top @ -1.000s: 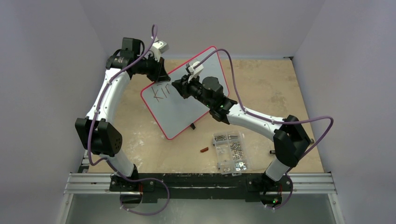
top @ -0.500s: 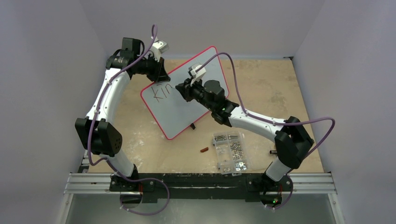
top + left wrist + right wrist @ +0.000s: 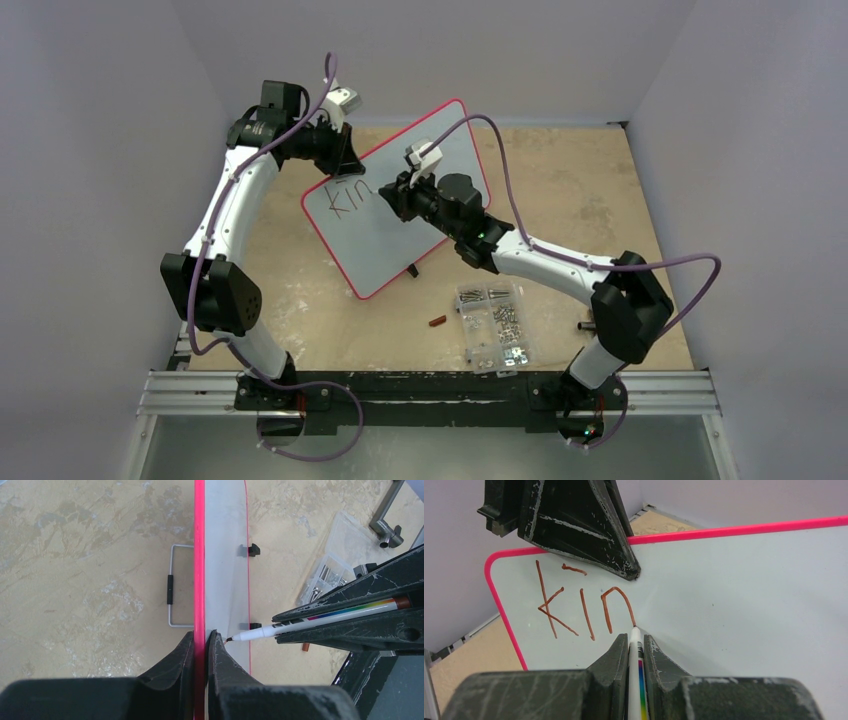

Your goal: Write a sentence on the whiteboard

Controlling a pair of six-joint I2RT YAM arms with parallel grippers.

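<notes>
The whiteboard, white with a red-pink rim, is held tilted up off the table. My left gripper is shut on its top rim, which passes between the jaws in the left wrist view. My right gripper is shut on a white marker with a rainbow stripe. The marker's tip touches the board at the foot of the last stroke. The writing is reddish-brown and reads "kin" at the board's upper left. The marker also shows in the left wrist view.
A clear compartmented screw box lies on the table near the right arm. A small brown piece lies left of it. A wire handle and black clip feet sit on the board's back and edge.
My right gripper has moved the marker a little to the right and down, drawing the arch and right leg of the "n". The left gripper and the board have held still.
</notes>
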